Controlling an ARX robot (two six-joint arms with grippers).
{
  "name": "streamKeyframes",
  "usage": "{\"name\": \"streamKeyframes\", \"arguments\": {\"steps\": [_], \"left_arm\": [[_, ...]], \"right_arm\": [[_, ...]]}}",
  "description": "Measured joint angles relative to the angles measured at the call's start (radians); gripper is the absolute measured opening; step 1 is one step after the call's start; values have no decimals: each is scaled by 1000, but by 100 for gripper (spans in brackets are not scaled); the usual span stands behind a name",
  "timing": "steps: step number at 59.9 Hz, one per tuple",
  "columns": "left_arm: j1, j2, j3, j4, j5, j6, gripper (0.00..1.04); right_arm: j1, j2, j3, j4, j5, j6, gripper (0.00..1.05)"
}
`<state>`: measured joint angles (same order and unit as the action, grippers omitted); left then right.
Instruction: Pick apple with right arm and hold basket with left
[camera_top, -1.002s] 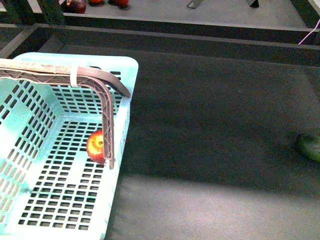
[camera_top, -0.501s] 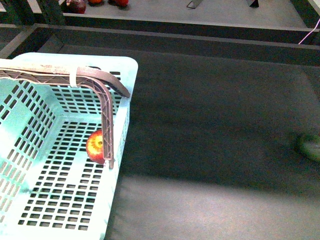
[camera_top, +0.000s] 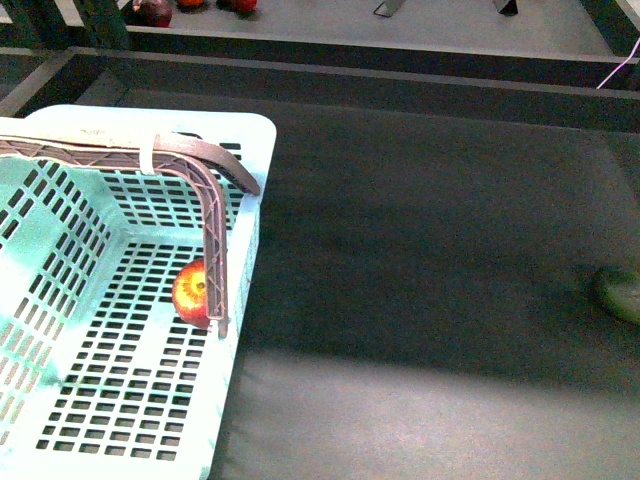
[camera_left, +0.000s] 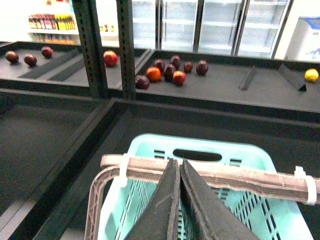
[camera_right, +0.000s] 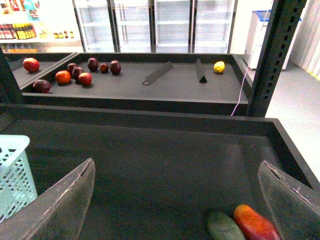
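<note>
1. Left gripper (camera_left: 178, 200) clamping together on the ribbed bail handle (camera_left: 225, 175) of the mint basket (camera_top: 255, 160).
2. Right gripper (camera_right: 177, 200) gaping wide, holding nothing.
3. Apple (camera_top: 192, 292) lying inside the basket against the right wall, behind the handle upright.
4. Likely firm, smooth, rollable; gripping across the widest girth.
5. Approaching from above; wall and handle crowding it.

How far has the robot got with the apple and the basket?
The apple already lies inside the basket, beside the handle. The left end effector is shut on that handle, so the holding is in hand. The right end effector is open over the dark shelf, holding nothing. Little seems left.
</note>
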<state>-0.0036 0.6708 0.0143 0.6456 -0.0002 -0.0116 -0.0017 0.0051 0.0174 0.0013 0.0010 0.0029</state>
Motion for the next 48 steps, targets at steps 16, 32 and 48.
{"name": "streamKeyframes", "arguments": {"steps": [16, 32, 48], "left_arm": [[0, -216, 0, -194, 0, 0, 3], [0, -352, 0, -327, 0, 0, 3], [0, -442, 0, -416, 0, 1, 3]], "right_arm": [[0, 0, 0, 0, 0, 0, 96], [0, 0, 0, 0, 0, 0, 96], [0, 0, 0, 0, 0, 0, 96]]}}
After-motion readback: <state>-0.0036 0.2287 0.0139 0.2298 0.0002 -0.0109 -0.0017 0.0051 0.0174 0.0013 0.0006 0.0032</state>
